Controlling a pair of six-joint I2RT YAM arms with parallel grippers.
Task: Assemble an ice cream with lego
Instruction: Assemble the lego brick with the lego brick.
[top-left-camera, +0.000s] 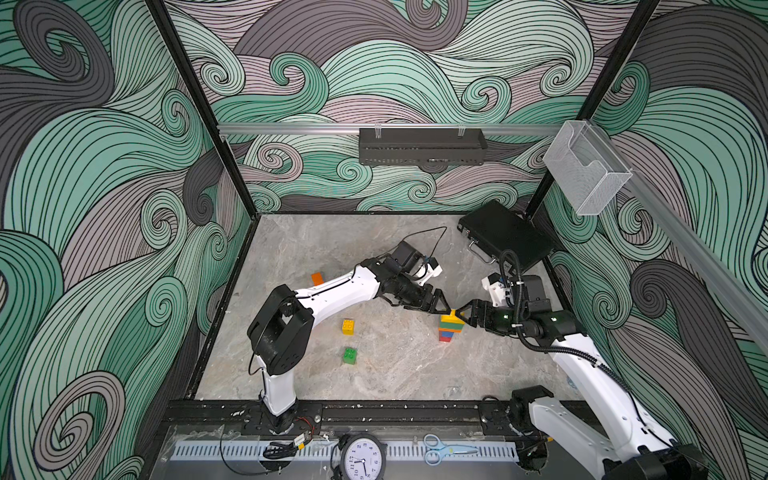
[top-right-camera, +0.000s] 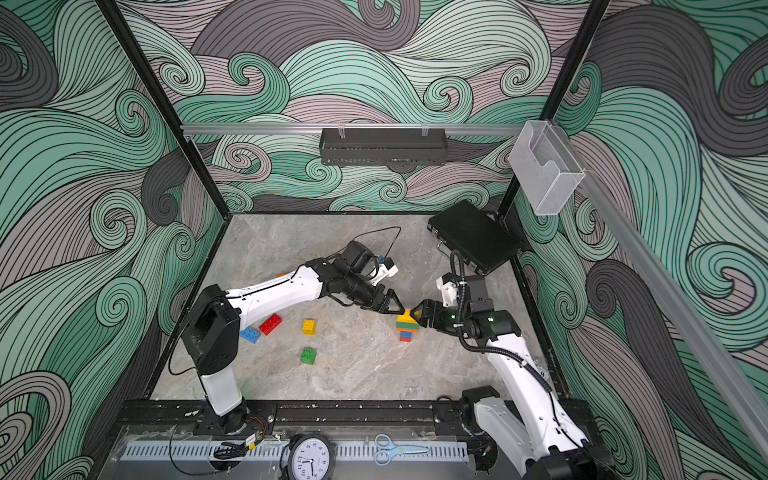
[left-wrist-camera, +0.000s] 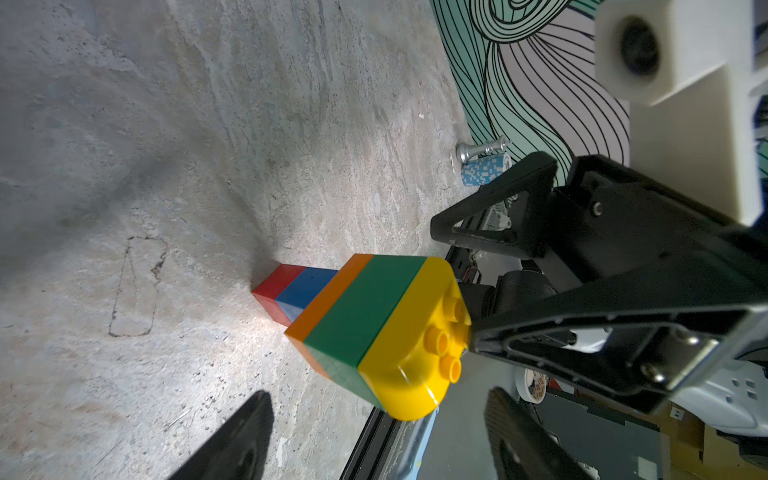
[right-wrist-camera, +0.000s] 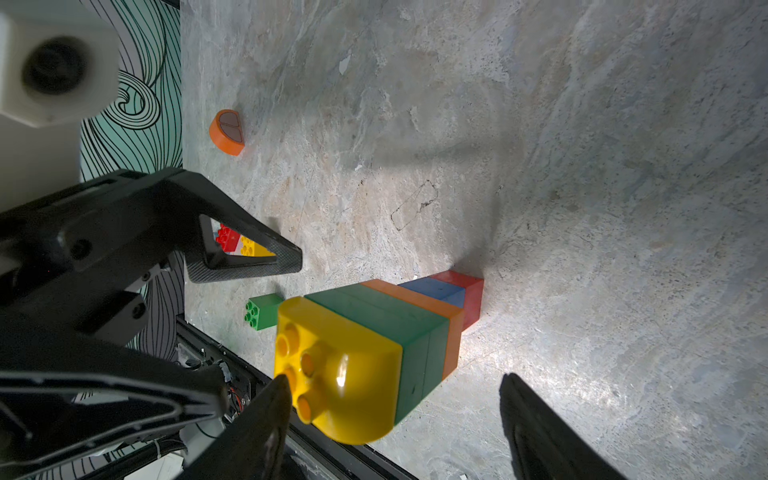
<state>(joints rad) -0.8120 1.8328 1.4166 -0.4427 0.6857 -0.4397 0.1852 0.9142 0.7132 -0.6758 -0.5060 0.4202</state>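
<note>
Two loose bricks, the green brick (top-left-camera: 350, 355) and the yellow brick (top-left-camera: 348, 326), sit nearest on the table (top-left-camera: 395, 374). Beyond them, toward the right, the tower (top-left-camera: 449, 328) stands upright, long axis vertical, red base down, studs up. Left gripper (top-left-camera: 448, 309) and right gripper (top-left-camera: 462, 316) flank its yellow cap (left-wrist-camera: 415, 345), jaws spread, grasping nothing. Farther back lies an orange piece (top-left-camera: 317, 278).

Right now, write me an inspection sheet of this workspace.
Surface: grey marbled tabletop, scuffed.
Job's things: lego stack upright, yellow round top; loose yellow brick, green brick, red brick, blue brick, orange piece.
Clutter: black case, chess piece, poker chips.
Grippers: left gripper and right gripper open, flanking the stack's top.
Cables: black cable looped over left wrist; hose on right arm.
Surroundings: wave-patterned walls, black shelf, clear holder, clock, scissors.
</note>
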